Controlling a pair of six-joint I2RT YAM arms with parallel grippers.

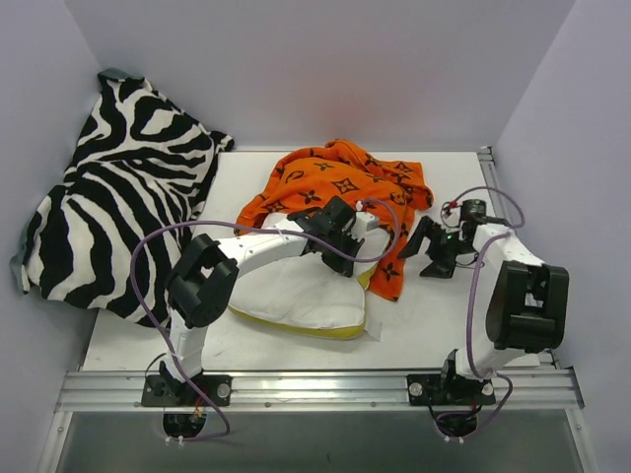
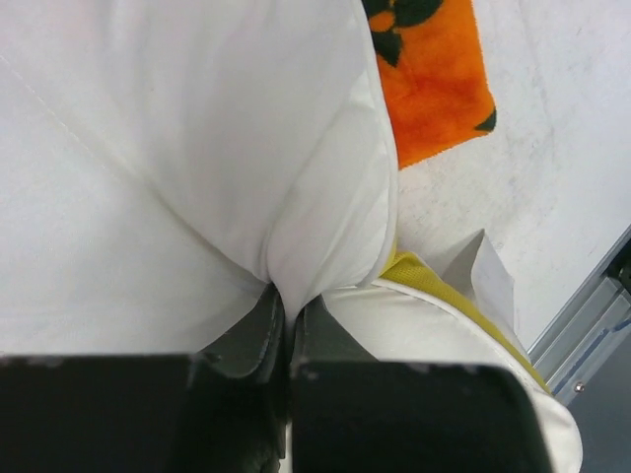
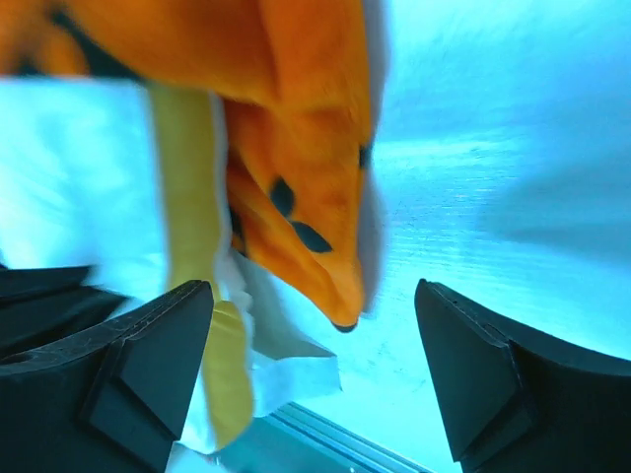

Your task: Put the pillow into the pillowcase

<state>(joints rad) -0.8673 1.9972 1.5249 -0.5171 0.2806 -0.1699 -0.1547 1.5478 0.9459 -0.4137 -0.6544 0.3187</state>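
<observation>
My left gripper (image 2: 286, 301) clenches a fold of the soft white yellow-piped pillow (image 1: 296, 296), ctr of top view; right gripper (image 3: 315, 330) gapes, empty. Bright orange brown-printed fabric pillowcase (image 1: 335, 177) is bunched at its upper edge. Pillow looks mostly outside: insertion approx. all left.
</observation>
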